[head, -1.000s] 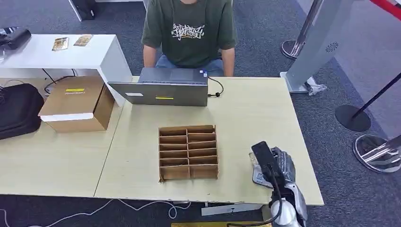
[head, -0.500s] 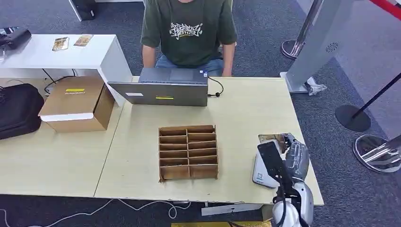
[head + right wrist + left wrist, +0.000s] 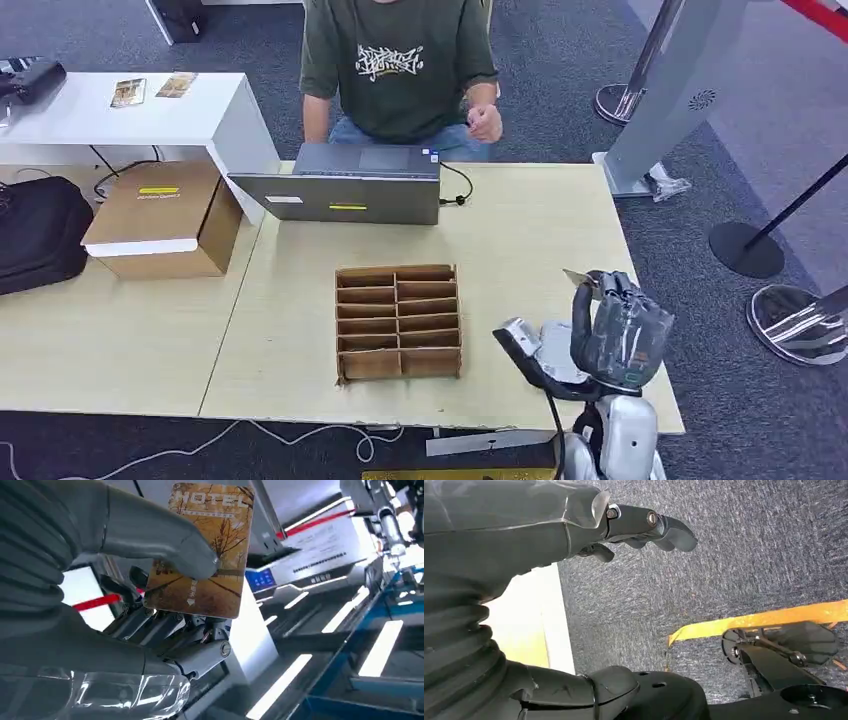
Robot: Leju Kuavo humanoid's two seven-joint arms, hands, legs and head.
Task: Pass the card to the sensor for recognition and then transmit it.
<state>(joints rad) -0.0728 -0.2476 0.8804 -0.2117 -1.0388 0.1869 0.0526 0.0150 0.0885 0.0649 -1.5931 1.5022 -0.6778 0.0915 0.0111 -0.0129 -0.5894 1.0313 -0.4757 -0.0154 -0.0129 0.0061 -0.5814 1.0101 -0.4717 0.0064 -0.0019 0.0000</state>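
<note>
Above the table [image 3: 520, 230], right hand [image 3: 620, 335] gripping hotel card [image 3: 210, 550].

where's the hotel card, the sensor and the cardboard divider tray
hotel card [image 3: 212, 555], right wrist view, on its printed face beside the thumb.
sensor [image 3: 560, 352], head view, on its white top left of the right hand.
cardboard divider tray [image 3: 398, 321], head view, on its centre partition.

The card [image 3: 210, 550] is a gold-brown hotel card printed with autumn trees and "HOTEL". It is pinched between thumb and fingers of the right hand [image 3: 622, 335], above the white sensor [image 3: 556, 352] at the table's near right edge.
</note>
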